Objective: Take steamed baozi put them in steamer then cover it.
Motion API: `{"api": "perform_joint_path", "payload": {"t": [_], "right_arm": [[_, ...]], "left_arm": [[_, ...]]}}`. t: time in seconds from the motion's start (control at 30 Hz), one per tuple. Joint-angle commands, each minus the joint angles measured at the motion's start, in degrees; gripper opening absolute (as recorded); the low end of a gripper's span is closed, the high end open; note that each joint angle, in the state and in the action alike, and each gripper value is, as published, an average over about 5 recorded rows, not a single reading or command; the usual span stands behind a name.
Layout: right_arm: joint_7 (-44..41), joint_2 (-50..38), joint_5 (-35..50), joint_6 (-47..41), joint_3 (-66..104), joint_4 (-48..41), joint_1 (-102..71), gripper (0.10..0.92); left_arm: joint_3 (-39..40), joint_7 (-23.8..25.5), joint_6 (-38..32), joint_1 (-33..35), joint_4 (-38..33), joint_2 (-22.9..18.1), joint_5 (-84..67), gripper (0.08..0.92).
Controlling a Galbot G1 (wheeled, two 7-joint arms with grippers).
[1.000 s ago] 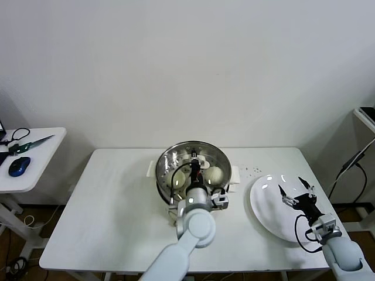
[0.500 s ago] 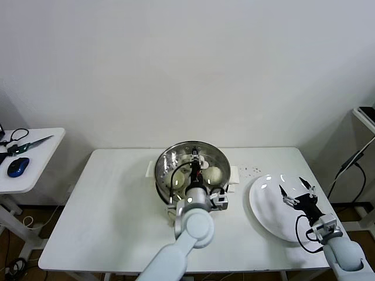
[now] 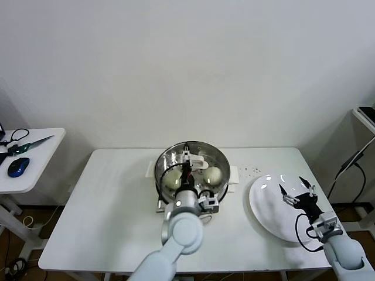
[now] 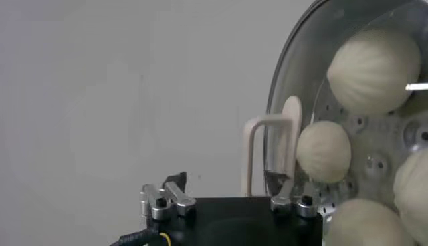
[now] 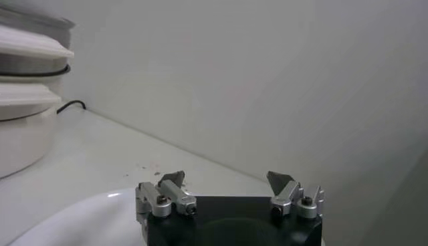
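Black-tipped and spread wide, the left gripper (image 3: 186, 157) hangs empty over the steamer (image 3: 220, 157), whose perforated tray holds the steamed baozi (image 4: 324, 151), four in the wrist view. At three o'clock from the pot, the right gripper (image 3: 296, 192) hovers released over a white plate (image 3: 265, 206). The cover is on the steamer.
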Motion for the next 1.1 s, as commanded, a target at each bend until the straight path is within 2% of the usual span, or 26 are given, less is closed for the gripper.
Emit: {"api": "perform_joint_path", "payload": {"t": [0.03,0.2,0.4,0.57,0.67,0.77,0.87,1.0,1.1], "right_arm": [[-0.3,-0.3,3.1,-2.8,0.6,1.0,0.3,0.823],[-0.2,-0.2,3.9,-3.0,0.5,1.6,0.2,0.823],[-0.2,0.0,3.8,-2.8,0.4,2.0,-0.1,0.823],[-0.2,0.4,3.7,-2.5,0.4,2.1,-0.2,0.823],[-0.3,0.6,3.3,-2.2,0.3,2.3,-0.3,0.823],[-0.4,0.8,3.1,-1.8,0.4,2.6,-0.5,0.823],[-0.4,1.0,3.2,-1.6,0.4,3.1,-0.9,0.823],[-0.6,1.3,3.4,-1.3,0.6,3.6,-1.6,0.823],[-0.9,1.7,3.8,-1.0,0.8,3.8,-2.1,0.823]], "left_arm": [[-1.4,-0.8,2.9,5.4,-9.9,5.4,-5.2,0.789],[-3.0,-3.4,2.4,7.1,-14.7,6.9,-9.7,0.821],[-7.9,-8.5,-0.6,13.4,-21.2,9.2,-14.6,0.823],[-14.0,-17.1,-3.8,17.4,-23.5,12.5,-22.3,0.823],[-18.8,-23.2,-7.9,20.9,-23.8,14.1,-32.7,0.823],[-26.2,-29.3,-14.8,26.4,-23.9,13.1,-44.7,0.823],[-34.0,-32.6,-22.6,32.0,-23.9,10.4,-57.9,0.823],[-42.5,-33.0,-31.3,38.2,-23.0,6.7,-73.5,0.823],[-46.5,-32.7,-36.7,40.4,-20.2,4.6,-82.4,0.823]]}}
